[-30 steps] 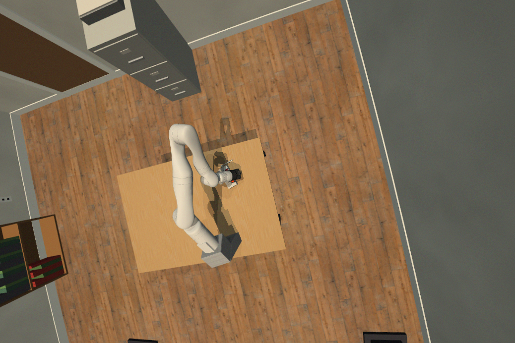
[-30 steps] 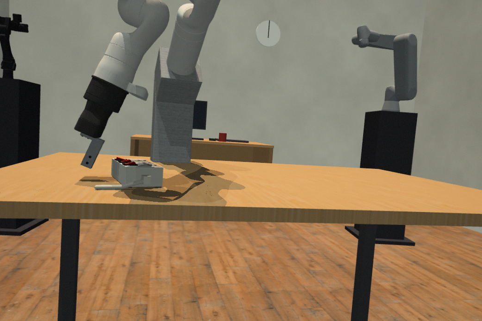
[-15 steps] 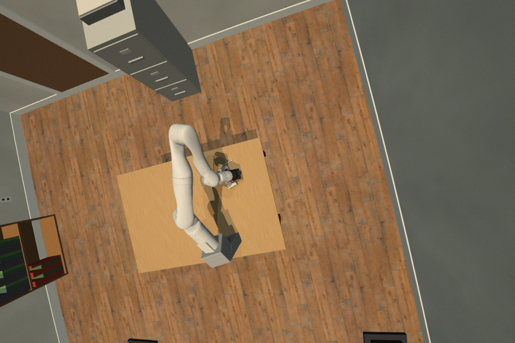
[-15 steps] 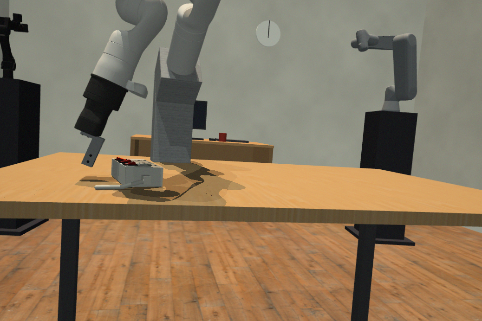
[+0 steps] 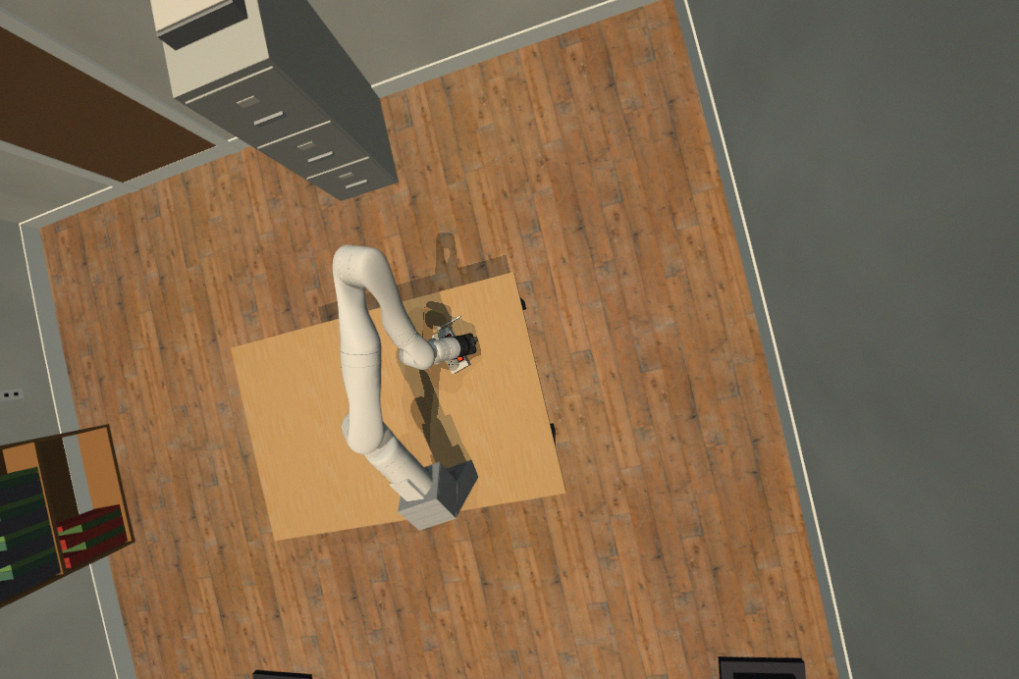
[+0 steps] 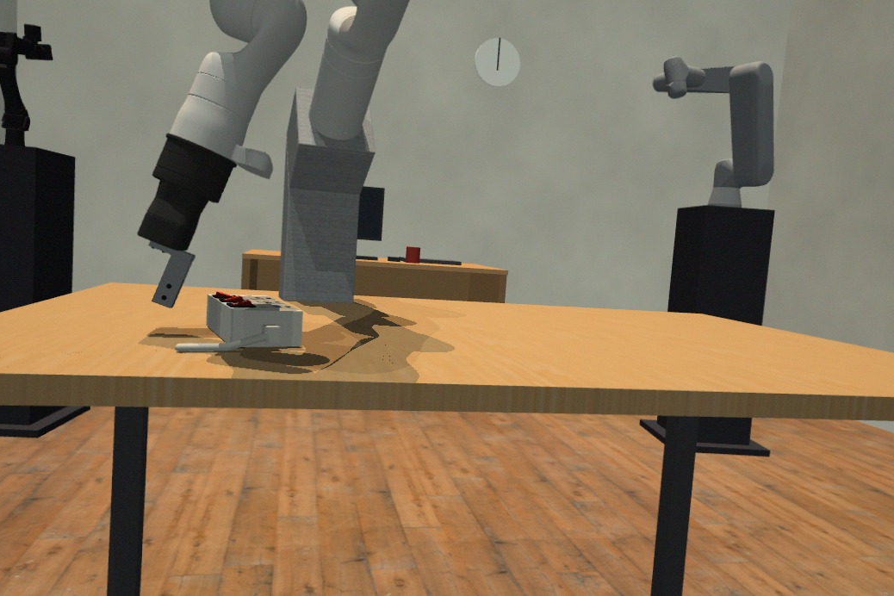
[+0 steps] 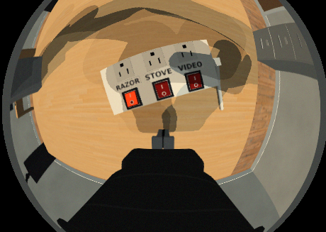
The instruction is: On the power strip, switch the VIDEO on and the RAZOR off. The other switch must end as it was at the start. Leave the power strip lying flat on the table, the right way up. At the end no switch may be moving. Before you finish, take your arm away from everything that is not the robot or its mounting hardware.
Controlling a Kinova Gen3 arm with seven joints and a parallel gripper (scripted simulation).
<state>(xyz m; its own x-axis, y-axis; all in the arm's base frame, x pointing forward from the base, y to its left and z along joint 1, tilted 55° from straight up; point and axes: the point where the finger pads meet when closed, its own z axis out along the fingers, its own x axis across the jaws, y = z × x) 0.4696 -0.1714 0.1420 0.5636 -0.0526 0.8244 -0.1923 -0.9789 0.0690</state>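
The closed, empty claw [image 5: 474, 343] [image 6: 164, 305] [image 7: 163, 135] hovered near the counter's [image 5: 318, 447] [image 6: 532, 351] [image 7: 78, 111] edge; the light-looking strip [image 5: 458, 365] [image 6: 265, 327] [image 7: 110, 93] probably needed pressing, not gripping, at its stiff rockers

Pale grey-green walls [image 6: 574, 140] are enclosing a plank floor [image 5: 622, 320] [image 6: 392, 492]. On the far wall a round clock [image 6: 497, 61] is hanging; below, a red cup [image 6: 412, 254] is standing on a wooden desk [image 6: 434, 281].
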